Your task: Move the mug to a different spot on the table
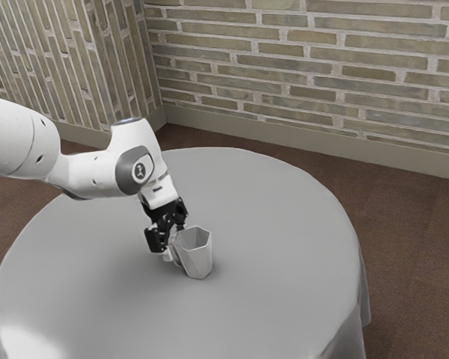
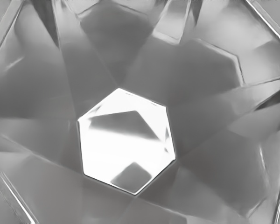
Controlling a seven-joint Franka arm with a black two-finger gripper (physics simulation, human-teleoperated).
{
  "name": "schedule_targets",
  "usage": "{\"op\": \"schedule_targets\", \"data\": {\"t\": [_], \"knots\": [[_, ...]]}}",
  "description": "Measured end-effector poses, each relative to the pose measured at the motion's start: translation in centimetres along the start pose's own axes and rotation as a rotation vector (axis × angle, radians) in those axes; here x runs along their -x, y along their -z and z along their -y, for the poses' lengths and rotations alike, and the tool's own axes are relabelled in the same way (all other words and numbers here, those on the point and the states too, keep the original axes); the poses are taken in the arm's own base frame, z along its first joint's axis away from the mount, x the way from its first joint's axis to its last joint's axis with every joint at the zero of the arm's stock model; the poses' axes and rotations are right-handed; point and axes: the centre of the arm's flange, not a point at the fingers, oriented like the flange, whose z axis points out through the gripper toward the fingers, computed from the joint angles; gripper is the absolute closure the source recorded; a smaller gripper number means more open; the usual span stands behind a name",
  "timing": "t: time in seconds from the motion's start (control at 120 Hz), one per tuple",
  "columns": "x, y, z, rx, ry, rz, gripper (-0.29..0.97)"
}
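My tool is down low over the desk, right at the mug. The black tool touches the mug's top edge on the side closest to my arm. The rest of the mug sticks out past the tool, away from the arm. I cannot tell if the tool is apart, together, or clamped on the mug's wall, because the tool and the mug's edge hide that spot in the side view.

The mug is pale grey with flat, angled sides. It looks upright, and its bottom is down at the grey cloth with a small shadow right under it. A small pale part of the mug shows just under the tool, on the arm's side.

From my hand camera I look straight down into the mug. Its six-sided floor is bright, right under the tool, and the grey flat walls rise up all around it.

The desk is round.
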Motion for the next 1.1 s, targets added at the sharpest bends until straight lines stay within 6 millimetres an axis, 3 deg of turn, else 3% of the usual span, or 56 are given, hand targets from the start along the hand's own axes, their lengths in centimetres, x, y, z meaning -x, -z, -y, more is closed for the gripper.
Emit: {"op": "schedule_targets", "data": {"t": [0.333, 0.542, 0.7, 0.933, 1.1], "knots": [[0.3, -0.9, -0.4, 0.003, 0.06, -0.081, 0.13], [0.7, -0.8, -0.3, -0.008, 0.085, -0.11, 0.52], [0.7, -0.4, -0.2, -0.018, 0.087, -0.122, 0.52], [-0.2, 2.2, -0.3, -0.072, 0.068, -0.233, 0.55], [2.0, 3.1, -0.2, -0.101, 0.031, -0.254, 0.58]]}}
